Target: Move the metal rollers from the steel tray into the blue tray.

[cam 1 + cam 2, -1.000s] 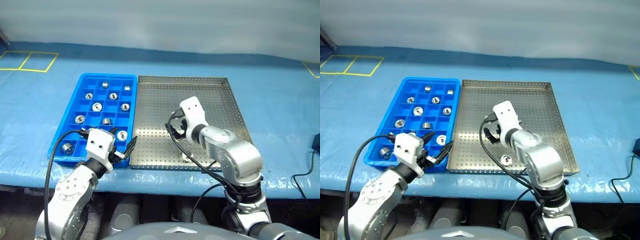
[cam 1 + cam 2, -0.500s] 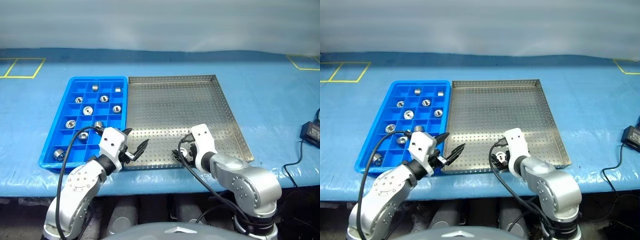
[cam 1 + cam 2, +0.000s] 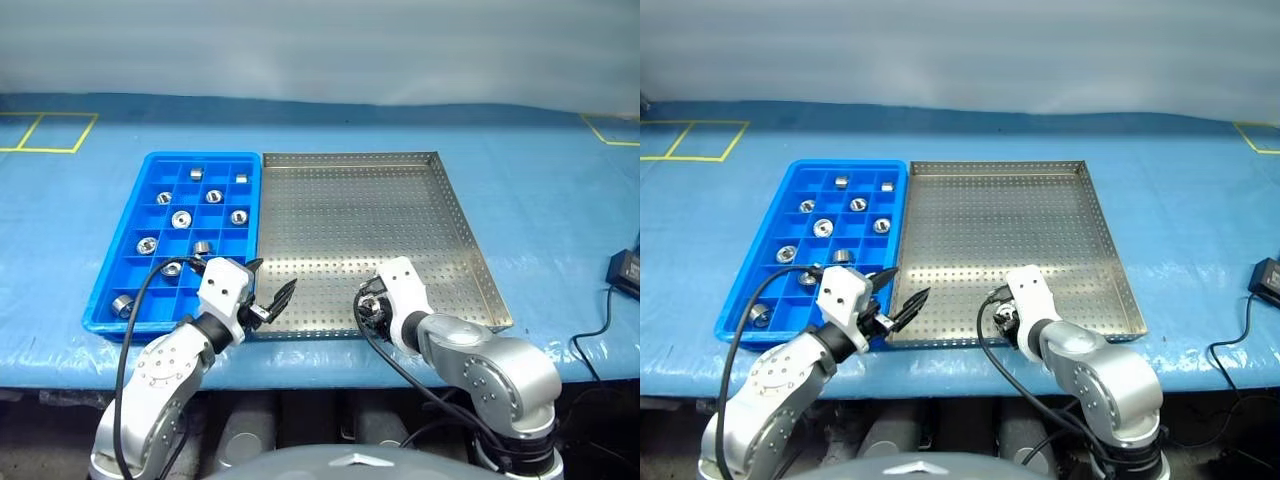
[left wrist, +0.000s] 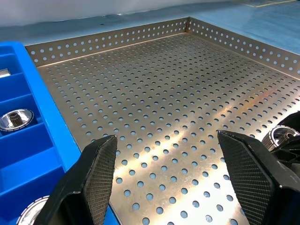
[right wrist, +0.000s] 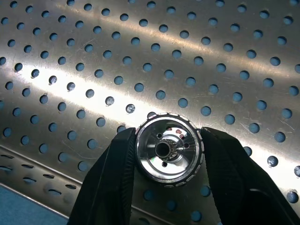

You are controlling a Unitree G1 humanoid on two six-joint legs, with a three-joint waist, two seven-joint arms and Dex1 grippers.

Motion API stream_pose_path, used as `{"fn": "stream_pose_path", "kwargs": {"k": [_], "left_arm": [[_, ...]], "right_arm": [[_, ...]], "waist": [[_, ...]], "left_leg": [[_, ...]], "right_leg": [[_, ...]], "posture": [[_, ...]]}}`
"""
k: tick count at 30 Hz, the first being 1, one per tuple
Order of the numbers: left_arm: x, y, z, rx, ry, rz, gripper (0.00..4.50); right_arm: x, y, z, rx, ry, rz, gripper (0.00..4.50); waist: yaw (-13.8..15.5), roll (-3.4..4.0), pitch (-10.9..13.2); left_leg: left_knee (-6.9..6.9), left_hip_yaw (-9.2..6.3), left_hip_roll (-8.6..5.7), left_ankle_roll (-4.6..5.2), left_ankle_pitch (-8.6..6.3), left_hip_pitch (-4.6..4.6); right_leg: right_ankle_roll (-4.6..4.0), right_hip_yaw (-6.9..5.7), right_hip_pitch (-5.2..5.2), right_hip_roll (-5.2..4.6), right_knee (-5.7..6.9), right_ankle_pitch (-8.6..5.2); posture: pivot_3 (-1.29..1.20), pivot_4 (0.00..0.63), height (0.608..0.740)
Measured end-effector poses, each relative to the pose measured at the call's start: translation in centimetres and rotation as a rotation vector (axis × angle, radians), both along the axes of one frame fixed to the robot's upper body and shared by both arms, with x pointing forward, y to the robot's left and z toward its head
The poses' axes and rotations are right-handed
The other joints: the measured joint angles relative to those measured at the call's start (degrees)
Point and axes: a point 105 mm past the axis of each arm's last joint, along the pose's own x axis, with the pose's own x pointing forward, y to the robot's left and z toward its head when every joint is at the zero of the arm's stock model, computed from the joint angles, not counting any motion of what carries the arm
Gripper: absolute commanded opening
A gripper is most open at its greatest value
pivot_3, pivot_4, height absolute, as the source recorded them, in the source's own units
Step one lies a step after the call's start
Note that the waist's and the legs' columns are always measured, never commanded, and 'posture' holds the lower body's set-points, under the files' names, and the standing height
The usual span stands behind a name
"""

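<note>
A single metal roller [image 5: 168,149] is gripped between the two black fingers [image 5: 110,183] of the right tool [image 3: 1007,318], low over the near edge of the steel tray [image 3: 1040,200]; whether the roller is lifted off the perforated floor or resting on it cannot be told. In the head views this roller is partly hidden by the right tool's black fingers and cable. The left tool [image 3: 268,300] is held with its fingers [image 4: 91,180] spread apart and nothing between them, above the near left corner of the steel tray, just beside the blue tray [image 3: 125,275]. The blue tray is set on the tabletop [image 3: 560,190] with its long side touching the steel tray's left rim. Several rollers [image 3: 181,218] are seen in its compartments, one to a cell, the one at the near left corner [image 3: 122,304] lying on its side. The nearest cells are partly covered by the left arm and its black cable [image 3: 135,300], so their contents cannot be made out. A dark object [image 3: 625,270] is cut off at the right edge.
</note>
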Motion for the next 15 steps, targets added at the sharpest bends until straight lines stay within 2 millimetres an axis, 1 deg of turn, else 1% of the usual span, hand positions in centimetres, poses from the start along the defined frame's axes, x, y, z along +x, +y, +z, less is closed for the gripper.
{"fn": "stream_pose_path", "kwargs": {"k": [4,6,9,12,15], "left_arm": [[0.0,0.4,-0.2,0.006,0.003,0.026,3.73],[0.0,0.7,-0.3,0.013,0.000,0.048,3.73],[0.0,1.5,-0.4,0.011,-0.002,0.118,3.73],[-0.3,2.8,-0.7,0.031,-0.010,0.222,3.73],[-0.8,4.1,0.2,0.038,-0.054,0.320,3.73]], "right_arm": [[0.7,0.6,0.5,-0.016,-0.014,0.039,1.83],[1.8,1.4,1.9,-0.012,-0.075,0.075,1.83],[3.4,3.0,4.1,0.022,-0.199,0.157,1.83],[5.0,4.9,5.7,0.056,-0.334,0.263,1.83],[6.0,7.2,6.9,0.134,-0.416,0.364,1.83]], "waist": [[0.13,0.01,0.02],[0.22,0.04,0.04],[0.73,0.02,0.04],[1.54,-0.01,0.06],[2.70,-0.06,0.10]], "left_leg": [[0.03,0.02,0.02,0.01,0.01,0.01],[0.03,0.01,0.03,0.02,0.02,0.01],[-0.02,-0.02,0.02,0.02,0.02,0.00],[-0.06,-0.02,-0.01,0.03,0.01,-0.03],[-0.08,-0.04,0.01,0.03,0.01,-0.04]], "right_leg": [[0.01,0.00,-0.01,0.02,0.04,0.01],[0.02,0.00,-0.03,0.05,0.06,0.02],[0.07,-0.02,-0.03,0.06,0.02,0.05],[0.25,-0.02,-0.04,0.04,-0.02,0.15],[0.25,-0.04,-0.04,0.05,-0.02,0.15]], "posture": [[0.21,0.150,0.740],[0.24,0.150,0.740],[0.30,0.150,0.740],[0.36,0.150,0.740],[0.41,0.150,0.740]]}}
